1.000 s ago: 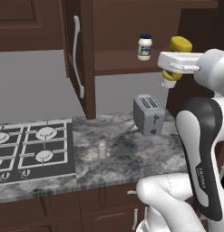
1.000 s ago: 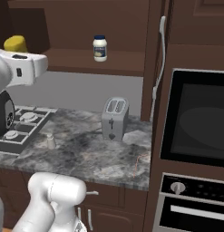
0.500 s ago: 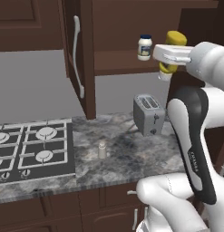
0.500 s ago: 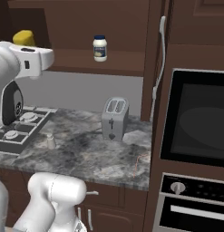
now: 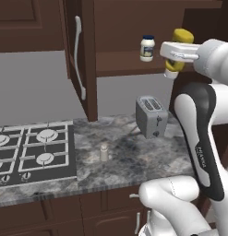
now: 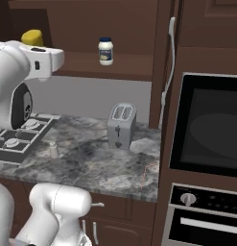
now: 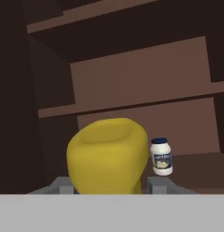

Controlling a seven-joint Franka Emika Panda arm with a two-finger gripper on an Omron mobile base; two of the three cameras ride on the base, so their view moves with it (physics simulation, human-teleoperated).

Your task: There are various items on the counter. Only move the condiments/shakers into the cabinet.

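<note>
Right now the yellow squeeze bottle (image 5: 180, 51) is up in the air at shelf height, pinched between the fingers of the gripper (image 5: 174, 53), and in the hand view the yellow squeeze bottle (image 7: 107, 157) bulges big and close between the two finger tips, with the gripper (image 7: 108, 185) closed around its body. From the right base view its yellow end (image 6: 32, 37) pokes up above the white hand. Just beyond it, on the shelf of the cabinet (image 5: 134, 69), stands the white jar with the dark blue lid (image 5: 147, 48), upright and apart from the bottle; the hand camera puts that jar (image 7: 161, 157) just beside the bottle's edge, further back on the shelf. The cabinet door (image 5: 81, 55) hangs open to the side, its long silver handle (image 5: 79, 57) facing out. Down below, the small pale grey shaker (image 5: 104, 152) sits upright on the speckled counter (image 5: 134, 161), near the stovetop (image 5: 34, 154) and well apart from the grey toaster (image 5: 151, 116), which stands toward the back of the counter beneath the shelf. From the other side, the shaker (image 6: 53, 150) and toaster (image 6: 121, 126) show the same spacing, with a black oven (image 6: 208, 129) built into the wall at the counter's end.
</note>
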